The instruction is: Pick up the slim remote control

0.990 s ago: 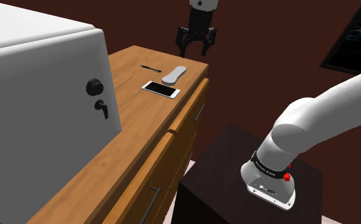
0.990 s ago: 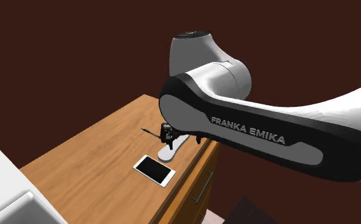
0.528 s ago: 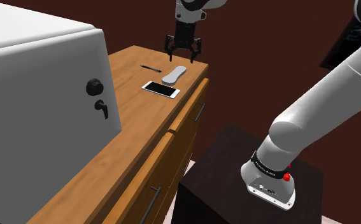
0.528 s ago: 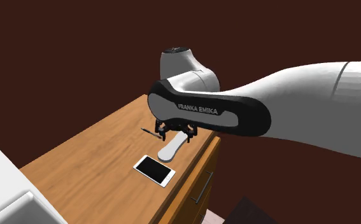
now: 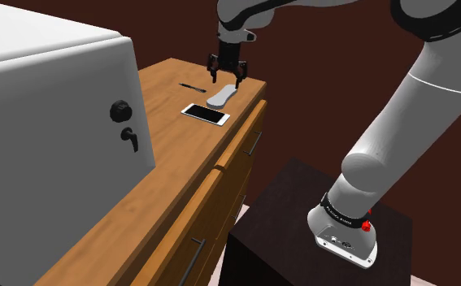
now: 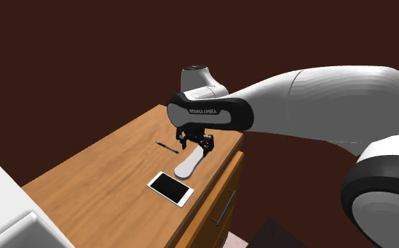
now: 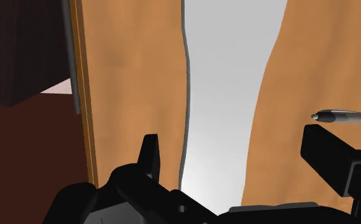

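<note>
Since the frame half a second before, the gripper (image 5: 226, 79) had come down and drawn a little toward the shoulder view's left. It now stood low over the far end of the slim remote control (image 5: 222, 96), where before it had hung higher above the wooden top (image 5: 167, 154). The remote, the phone and the pen had not shifted. We saw the fingers (image 7: 149, 156) standing wide apart, one on each side of the remote. In the wrist view a strip of bare wood showed between each finger and the pale grey body, so nothing was clasped. We could not tell whether the tips touched the wood. The remote lay flat on the top, close to the edge above the drawers (image 5: 220, 195), with its length running away from the shoulder camera. A phone (image 5: 205, 114) with a dark screen and a white rim lay just beside its near end, apart from it. A thin dark pen (image 5: 191, 85) lay to the shoulder view's left of the remote, also apart, and in the wrist view it showed just past one finger. A large white box (image 5: 50, 106) with a black knob stood on the same top at the shoulder view's left, well apart from the remote. The white arm (image 5: 415, 106) rose from the dark stand (image 5: 285, 219) at the lower right and arched over to the gripper.
</note>
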`<state>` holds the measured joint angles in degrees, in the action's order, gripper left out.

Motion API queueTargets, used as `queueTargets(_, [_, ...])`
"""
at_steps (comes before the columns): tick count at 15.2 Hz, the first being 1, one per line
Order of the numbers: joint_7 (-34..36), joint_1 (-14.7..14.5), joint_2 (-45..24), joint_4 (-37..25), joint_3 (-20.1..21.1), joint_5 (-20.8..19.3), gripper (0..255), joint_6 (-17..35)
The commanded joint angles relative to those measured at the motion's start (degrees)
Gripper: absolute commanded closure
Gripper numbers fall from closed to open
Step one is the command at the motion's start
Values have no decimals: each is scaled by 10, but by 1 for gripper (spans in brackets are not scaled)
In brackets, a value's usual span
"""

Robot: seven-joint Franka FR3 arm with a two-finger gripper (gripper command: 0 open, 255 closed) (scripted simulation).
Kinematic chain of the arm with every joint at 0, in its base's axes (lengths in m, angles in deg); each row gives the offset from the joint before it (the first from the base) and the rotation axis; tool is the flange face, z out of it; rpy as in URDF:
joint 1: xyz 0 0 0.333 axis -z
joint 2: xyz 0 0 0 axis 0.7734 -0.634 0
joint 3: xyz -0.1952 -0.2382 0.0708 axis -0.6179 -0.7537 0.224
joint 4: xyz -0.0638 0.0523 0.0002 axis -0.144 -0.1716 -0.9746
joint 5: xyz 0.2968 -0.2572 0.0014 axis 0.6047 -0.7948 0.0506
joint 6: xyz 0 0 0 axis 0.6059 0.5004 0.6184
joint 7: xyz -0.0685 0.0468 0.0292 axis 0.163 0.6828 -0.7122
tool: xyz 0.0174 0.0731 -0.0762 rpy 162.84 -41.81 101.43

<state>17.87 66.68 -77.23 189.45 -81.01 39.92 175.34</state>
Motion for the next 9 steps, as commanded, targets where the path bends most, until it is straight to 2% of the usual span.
queueTargets(1, [11, 1, -10, 5, -1, 0, 0, 14])
queueTargets(8, [12, 0, -23, 33, -1, -2, 0, 56])
queueTargets(9, [12, 0, -22, 33, -1, -2, 255, 55])
